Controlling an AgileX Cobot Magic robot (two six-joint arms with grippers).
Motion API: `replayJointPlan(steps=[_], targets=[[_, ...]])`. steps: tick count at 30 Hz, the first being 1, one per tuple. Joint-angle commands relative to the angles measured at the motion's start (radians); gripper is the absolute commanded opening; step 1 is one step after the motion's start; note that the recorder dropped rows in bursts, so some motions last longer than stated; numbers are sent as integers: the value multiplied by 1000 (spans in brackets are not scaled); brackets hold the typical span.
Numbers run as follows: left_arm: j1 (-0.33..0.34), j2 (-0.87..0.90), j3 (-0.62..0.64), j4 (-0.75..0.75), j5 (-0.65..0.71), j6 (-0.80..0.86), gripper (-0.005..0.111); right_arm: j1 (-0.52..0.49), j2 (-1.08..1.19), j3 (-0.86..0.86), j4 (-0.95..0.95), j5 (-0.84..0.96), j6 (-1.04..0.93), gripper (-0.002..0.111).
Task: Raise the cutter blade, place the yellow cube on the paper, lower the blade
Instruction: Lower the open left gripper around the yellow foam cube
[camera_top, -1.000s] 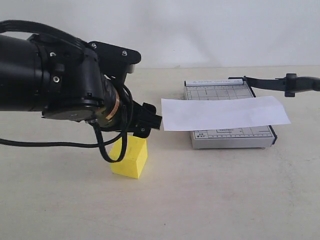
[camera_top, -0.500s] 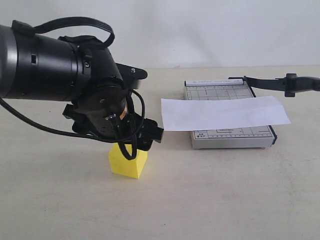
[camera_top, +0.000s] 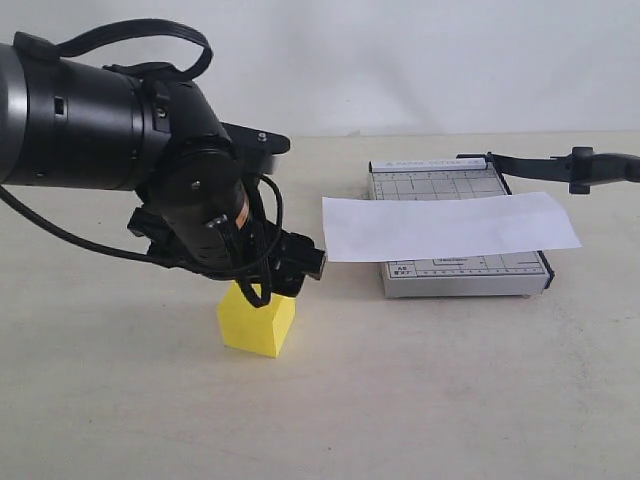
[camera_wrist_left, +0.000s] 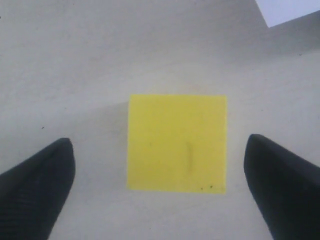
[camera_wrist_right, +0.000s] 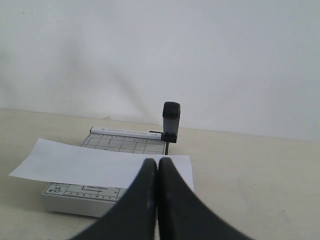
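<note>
The cube (camera_top: 258, 322) sits on the bench (camera_top: 420, 400), to the left of the cutter base (camera_top: 460, 268) and apart from it, not on the paper (camera_top: 450, 227). The left gripper (camera_wrist_left: 157, 142) hangs right over the cube. Its fingers (camera_wrist_left: 35, 190) are spread wide, one on each side of the cube, with bare bench between each tip and the cube's faces, so they grasp nothing.

The paper lies flat across the base and overhangs it at both ends. Its left end reaches out toward the left arm. The blade (camera_top: 530, 165) is lifted clear of the base, and its thick handle stands in the air past the base's far right corner.

In the right wrist view the right gripper (camera_wrist_right: 158, 162) points toward the cutter from a way off, its fingers pressed together with nothing between them.
</note>
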Motion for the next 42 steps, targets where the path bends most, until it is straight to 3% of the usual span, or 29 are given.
replayJointPlan(steps=[1, 42], targets=[[24, 30, -5, -97, -11, 78, 86, -3, -7, -1, 2, -11, -2, 0], [25, 143, -62, -96, -22, 137, 86, -3, -7, -1, 2, -11, -2, 0]])
